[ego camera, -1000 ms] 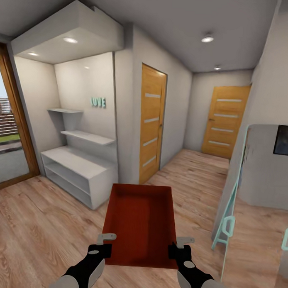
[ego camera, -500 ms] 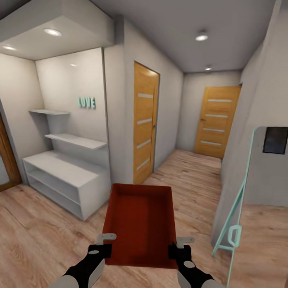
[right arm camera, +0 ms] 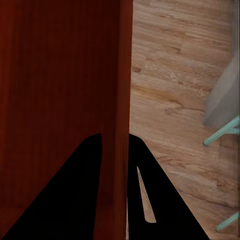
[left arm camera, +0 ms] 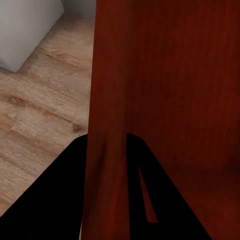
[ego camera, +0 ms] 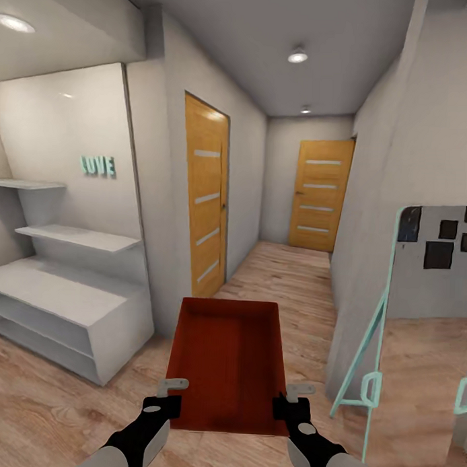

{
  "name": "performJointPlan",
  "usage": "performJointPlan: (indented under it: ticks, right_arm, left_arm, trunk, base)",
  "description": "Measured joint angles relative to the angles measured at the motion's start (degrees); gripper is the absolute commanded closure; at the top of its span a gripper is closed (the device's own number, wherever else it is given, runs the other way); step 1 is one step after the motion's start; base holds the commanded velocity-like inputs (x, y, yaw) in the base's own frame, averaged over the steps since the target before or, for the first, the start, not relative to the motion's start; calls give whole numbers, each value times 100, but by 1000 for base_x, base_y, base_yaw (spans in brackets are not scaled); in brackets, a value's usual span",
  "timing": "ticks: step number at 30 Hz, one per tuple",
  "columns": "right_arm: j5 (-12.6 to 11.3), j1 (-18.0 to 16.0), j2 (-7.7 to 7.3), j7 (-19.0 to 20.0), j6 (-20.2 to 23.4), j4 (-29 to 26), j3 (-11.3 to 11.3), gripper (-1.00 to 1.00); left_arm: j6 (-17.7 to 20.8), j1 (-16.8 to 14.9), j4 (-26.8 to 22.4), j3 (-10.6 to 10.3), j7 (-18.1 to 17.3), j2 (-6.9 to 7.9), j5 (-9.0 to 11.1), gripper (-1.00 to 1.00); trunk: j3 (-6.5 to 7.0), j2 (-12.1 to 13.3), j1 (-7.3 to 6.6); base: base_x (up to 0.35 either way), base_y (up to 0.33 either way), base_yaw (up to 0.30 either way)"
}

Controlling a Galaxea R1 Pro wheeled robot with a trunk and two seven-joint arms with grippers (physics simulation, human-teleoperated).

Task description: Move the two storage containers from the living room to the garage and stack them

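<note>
1. Left gripper [ego camera: 169,393] clamps the container's [ego camera: 228,358] left wall at its near end; the wall runs between the fingers [left arm camera: 70,200].
2. Container is carried level, dead ahead, long axis pointing far down the hallway [ego camera: 286,269].
3. Right gripper [ego camera: 294,397] pinches the right wall; both arms equally near, low, symmetric.
4. Judgement: still in transit; no garage in sight.

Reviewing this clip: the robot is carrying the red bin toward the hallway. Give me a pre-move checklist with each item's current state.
1. Left gripper clamped on the storage container wall: ok, wall sits between the fingers in the left wrist view.
2. Right gripper clamped on the opposite wall: ok.
3. Container level: ok, seen from the head view.
4. Container empty: ok.
5. Hallway floor ahead free of obstacles: ok as far as visible.
6. Clearance from the teal easel on the right: cannot tell.
</note>
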Motion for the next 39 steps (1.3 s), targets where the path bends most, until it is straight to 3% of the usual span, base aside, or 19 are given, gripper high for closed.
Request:
performJointPlan:
  ticks: [29,39]
  right_arm:
    - [11,2,0,0,0,-2,-11,100]
    - [-7,-2,5,-6,-4,4,5,100]
  left_arm:
    - [0,0,1,-2,0,0,2,100]
    - [2,1,-5,1,1,3,-5,100]
  trunk:
    - [0,0,0]
    - [0,0,0]
  base:
    - [322,109,-283]
    - [322,106,-50]
